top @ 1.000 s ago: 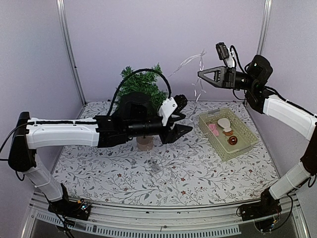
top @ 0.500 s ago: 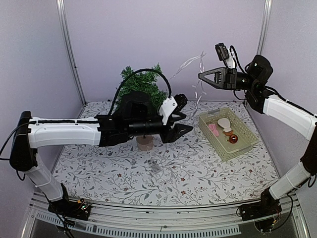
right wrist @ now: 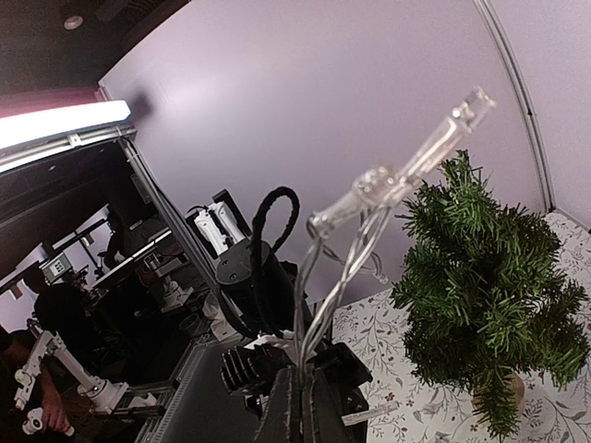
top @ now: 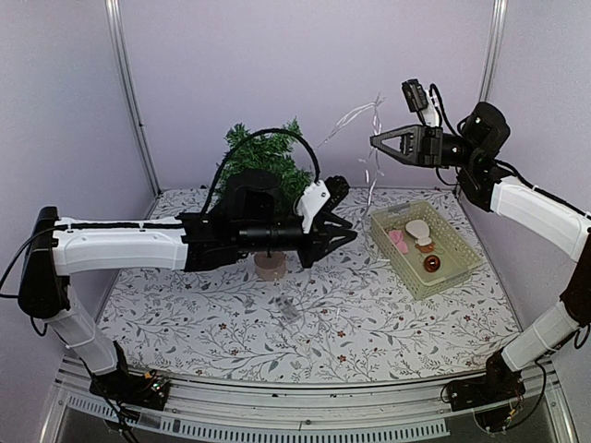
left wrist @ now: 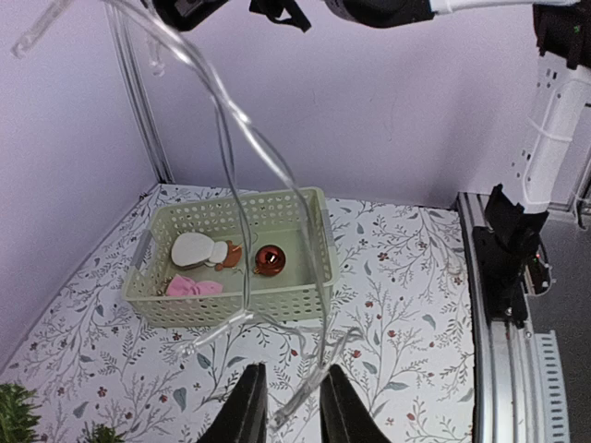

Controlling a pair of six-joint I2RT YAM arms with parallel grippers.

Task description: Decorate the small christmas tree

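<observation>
Floral tabletop [top: 369, 314], lilac walls. At back left, behind the arm, stands the small christmas tree [top: 277, 157]. Beside it the left pincer [left wrist: 293, 378], narrowly apart, brackets the light string's [right wrist: 374, 177] hanging tail; the right pincer [top: 372, 140], raised, clamps its upper end. Advice: close firmly before draping.

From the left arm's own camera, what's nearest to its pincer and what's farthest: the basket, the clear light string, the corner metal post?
1. clear light string, hanging between the fingertips of the left pincer.
2. basket, ahead on the table.
3. metal post, behind the basket, at the wall corner, upper left.
</observation>
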